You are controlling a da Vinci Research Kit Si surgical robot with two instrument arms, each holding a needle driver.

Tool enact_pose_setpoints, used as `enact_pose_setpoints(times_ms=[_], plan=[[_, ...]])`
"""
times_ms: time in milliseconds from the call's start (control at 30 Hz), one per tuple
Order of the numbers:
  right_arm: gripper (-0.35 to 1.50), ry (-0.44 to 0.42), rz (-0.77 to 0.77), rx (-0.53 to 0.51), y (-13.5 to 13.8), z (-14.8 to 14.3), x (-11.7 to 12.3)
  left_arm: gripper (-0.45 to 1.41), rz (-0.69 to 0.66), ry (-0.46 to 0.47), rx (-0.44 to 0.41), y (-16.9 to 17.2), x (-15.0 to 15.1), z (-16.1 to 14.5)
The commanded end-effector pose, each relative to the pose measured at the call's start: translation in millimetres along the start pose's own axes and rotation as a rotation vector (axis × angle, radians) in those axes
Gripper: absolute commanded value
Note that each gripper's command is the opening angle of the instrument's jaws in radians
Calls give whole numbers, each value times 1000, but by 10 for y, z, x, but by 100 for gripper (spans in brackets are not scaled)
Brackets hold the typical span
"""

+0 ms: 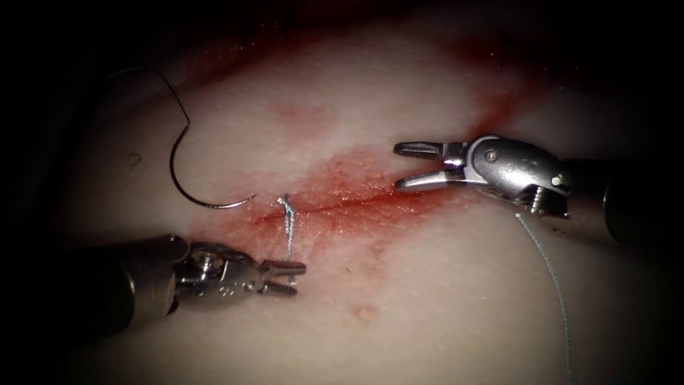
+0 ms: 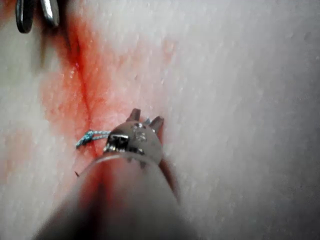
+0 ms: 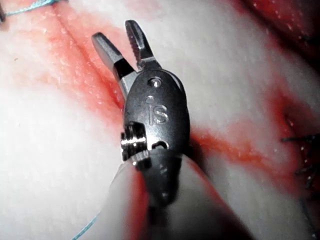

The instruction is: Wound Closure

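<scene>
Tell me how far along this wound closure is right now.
Done: one knotted stitch sits at the cut's left end. In hand: nothing; the left tool and right tool both have open jaws, the stitch's thread tail lying between the left tool's, and the needle lies free on the tissue, left of the cut. Left: the cut right of the stitch is unstitched.

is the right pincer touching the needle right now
Apart. The endoscope view shows the right pincer open over the cut, while the needle lies free on the tissue far left.

Silver right end effector (image 3: 120,42) stamped "iS", screwed.
</scene>
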Motion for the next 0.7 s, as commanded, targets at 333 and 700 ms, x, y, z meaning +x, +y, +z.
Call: enact_pose_setpoints(times_ms=[333,700], plan=[[64,2,6,2,-2,10,-4,-30,3,-11,-9,2,-1,12],[71,-3,-4,12,-8,18,-11,-45,-22,36,66,-15,-1,-7]])
